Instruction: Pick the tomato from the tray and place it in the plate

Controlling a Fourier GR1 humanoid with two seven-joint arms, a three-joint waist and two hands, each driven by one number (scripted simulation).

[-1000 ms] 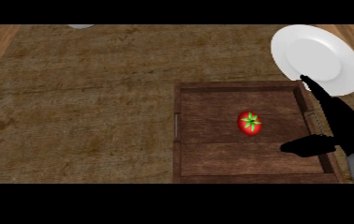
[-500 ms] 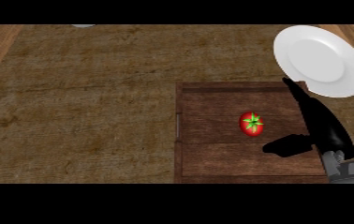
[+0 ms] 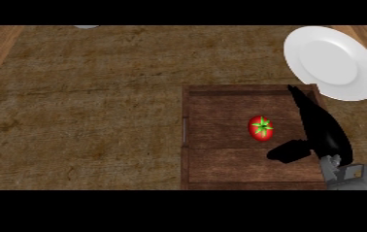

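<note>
A red tomato [image 3: 261, 128] with a green star-shaped stem lies in the middle of the brown wooden tray [image 3: 215, 168]. My right hand [image 3: 320, 126] is over the tray's right part, just right of the tomato and apart from it. Its fingers are straight and point up toward the tray's far edge, and the thumb sticks out to the left below the tomato. It holds nothing. A white round plate [image 3: 329, 61] sits at the upper right, beyond the tray's far right corner. My left hand shows in no view.
The tray lies on a brown wood-grain surface [image 3: 93, 109] that covers most of the counter. A small pale object [image 3: 87, 26] peeks in at the top edge, left of centre. A strip of wooden counter [image 3: 6, 41] shows at the far left.
My right hand has moved left and slightly inward over the tray, closing in on the tomato's right side. The tomato and plate have stayed in place.
</note>
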